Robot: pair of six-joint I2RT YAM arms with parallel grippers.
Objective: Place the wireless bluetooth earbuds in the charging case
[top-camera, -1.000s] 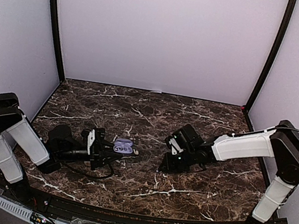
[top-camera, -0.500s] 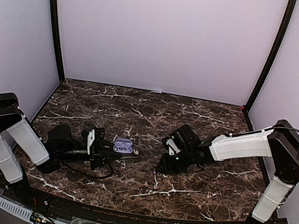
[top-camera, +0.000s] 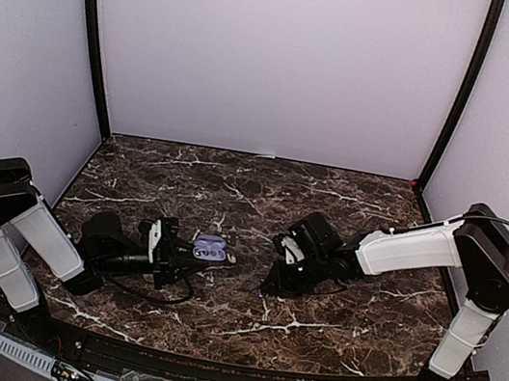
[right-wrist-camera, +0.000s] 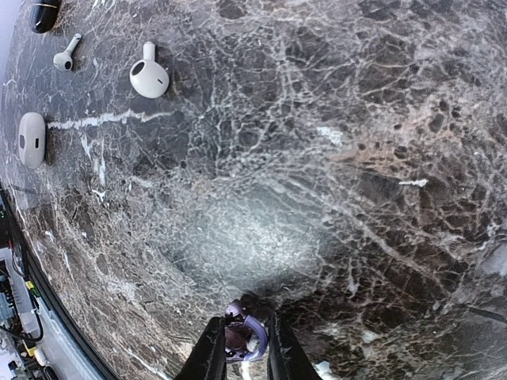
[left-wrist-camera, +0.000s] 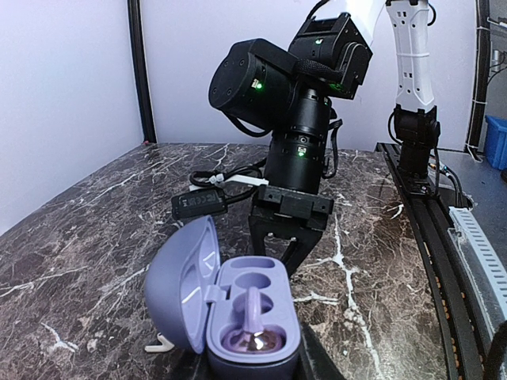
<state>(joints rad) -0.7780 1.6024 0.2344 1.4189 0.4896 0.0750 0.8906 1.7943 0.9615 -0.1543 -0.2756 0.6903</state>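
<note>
Since a second back my right arm has slid a bit left across the marble table (top-camera: 235,187), closer to the case; my left arm hasn't budged.

Right gripper (right-wrist-camera: 242,352): jaws pinched almost together on a tiny purple earbud (right-wrist-camera: 240,339), held just above the stone. Seen from my left wrist, that gripper (left-wrist-camera: 289,237) slants down just behind the case.

Left gripper (top-camera: 187,254): squeezed in tight on the purple charging case (left-wrist-camera: 238,313), well above the table at left of centre. The lid is flipped open and stands up on the left side. A seated earbud (left-wrist-camera: 252,332) is already in the near well, and the well behind it is unfilled.

Further out, a small white earbud (left-wrist-camera: 158,344) lies on the stone just beside the case. Well off in the right wrist view's upper left corner there's a big stemmed white earbud (right-wrist-camera: 149,77), a smaller stemmed one (right-wrist-camera: 66,55), a white oval piece (right-wrist-camera: 31,138) and a dark piece (right-wrist-camera: 43,14) at the edge, too cropped to tell.
</note>
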